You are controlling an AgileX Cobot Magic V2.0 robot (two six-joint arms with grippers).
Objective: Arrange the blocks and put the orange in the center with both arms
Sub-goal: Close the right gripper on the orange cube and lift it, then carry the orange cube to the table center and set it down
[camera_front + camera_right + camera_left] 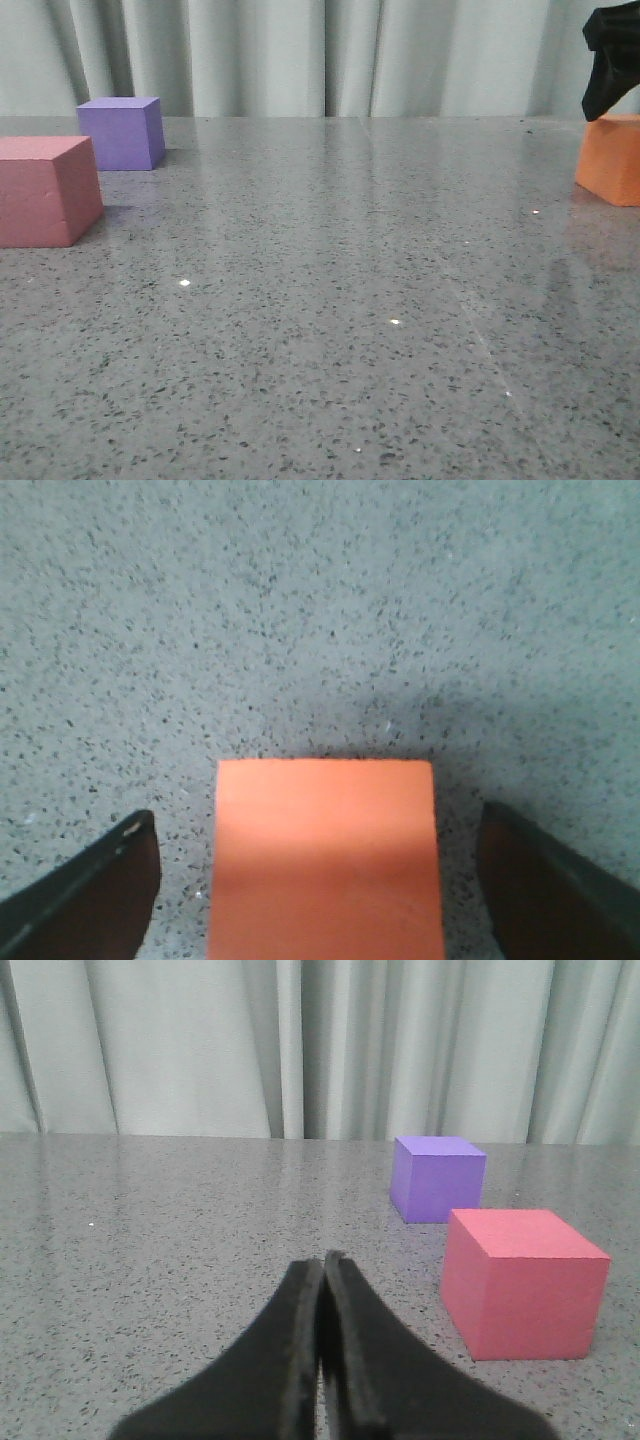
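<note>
My right gripper (320, 880) hangs over the orange cube (327, 855), jaws spread wide, one finger on each side and neither touching it. In the front view the orange cube (610, 160) sits on the table (330, 300) at the far right edge, with my right gripper (610, 60) just above it. The red cube (45, 190) and the purple cube (122, 132) stand well apart from it at the far left, the purple one behind the red one, close but not touching. The middle of the table lies between the two groups.

My left gripper (322, 1290) is clenched on nothing, fingertips pressed together, low over the table with the red cube (525, 1285) and the purple cube (437, 1178) ahead of it and off to one side.

I judge the orange cube to be light, matte foam: soft enough to dent under a hard squeeze, grippy rather than slick, not fragile. I would take it by two opposite flat side faces, centred, closing gently so it neither twists nor bulges.

I can read no writing, brand or label on any cube, the table, or my fingers.
</note>
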